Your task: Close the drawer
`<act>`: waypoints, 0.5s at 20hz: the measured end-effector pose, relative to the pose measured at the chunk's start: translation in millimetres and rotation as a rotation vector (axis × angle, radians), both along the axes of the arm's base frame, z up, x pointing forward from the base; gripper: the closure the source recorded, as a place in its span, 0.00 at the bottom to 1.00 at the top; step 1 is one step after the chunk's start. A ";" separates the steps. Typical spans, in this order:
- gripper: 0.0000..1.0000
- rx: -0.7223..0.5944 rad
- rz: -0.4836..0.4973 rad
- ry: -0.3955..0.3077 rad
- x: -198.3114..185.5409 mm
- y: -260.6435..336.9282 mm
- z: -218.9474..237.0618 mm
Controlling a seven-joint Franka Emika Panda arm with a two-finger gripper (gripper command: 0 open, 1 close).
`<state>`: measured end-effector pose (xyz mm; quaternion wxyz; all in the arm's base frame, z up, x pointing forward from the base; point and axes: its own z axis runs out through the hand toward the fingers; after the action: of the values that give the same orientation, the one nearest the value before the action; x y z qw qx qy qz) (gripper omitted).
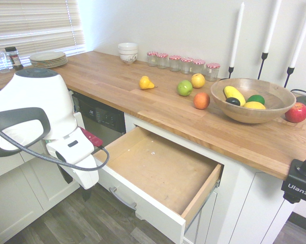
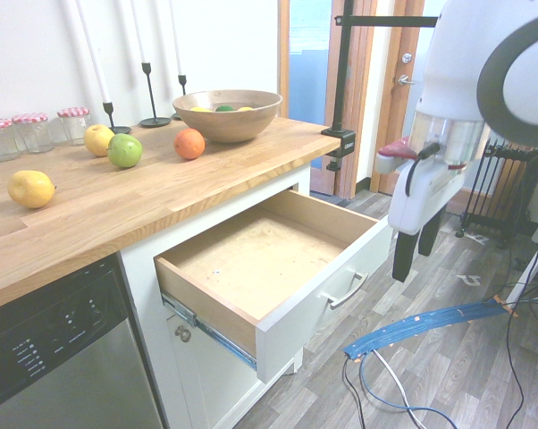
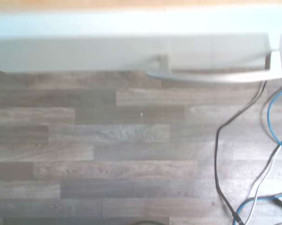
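The drawer (image 1: 163, 170) is pulled far out from under the wooden counter, and its bare-wood box is empty. Its white front (image 2: 339, 275) carries a curved silver handle (image 2: 345, 290). My gripper (image 2: 415, 261) hangs open, fingers pointing down, just outside the front panel and level with it. It holds nothing and touches nothing. From the other side, the gripper (image 1: 77, 187) sits at the drawer's left corner, mostly hidden behind the white wrist. The wrist view looks down on the white front (image 3: 131, 47) and the handle (image 3: 216, 77) above the floor.
On the counter (image 1: 143, 96) are a wooden bowl (image 1: 252, 99) of fruit, loose fruit, jars (image 1: 183, 63), stacked bowls and candlesticks. A dishwasher (image 1: 104, 119) is set beside the drawer. Blue and black cables (image 2: 430, 322) lie on the wood floor by a radiator (image 2: 501, 183).
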<state>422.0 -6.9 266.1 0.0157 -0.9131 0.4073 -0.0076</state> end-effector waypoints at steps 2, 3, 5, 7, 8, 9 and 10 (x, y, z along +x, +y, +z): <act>0.00 0.000 -0.007 0.017 0.3 -9.3 -25.6; 0.00 0.000 -0.011 0.026 0.4 -13.1 -37.8; 0.00 -0.002 -0.015 0.043 2.5 -19.7 -59.5; 0.00 0.000 -0.011 0.054 7.2 -25.2 -77.8; 0.00 0.004 -0.007 0.056 10.3 -27.8 -85.7; 0.00 0.010 -0.003 0.055 13.8 -30.3 -93.0; 0.00 0.014 0.001 0.053 17.8 -32.9 -99.4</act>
<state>439.8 -39.7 166.6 0.0113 -0.9132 0.4069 0.0193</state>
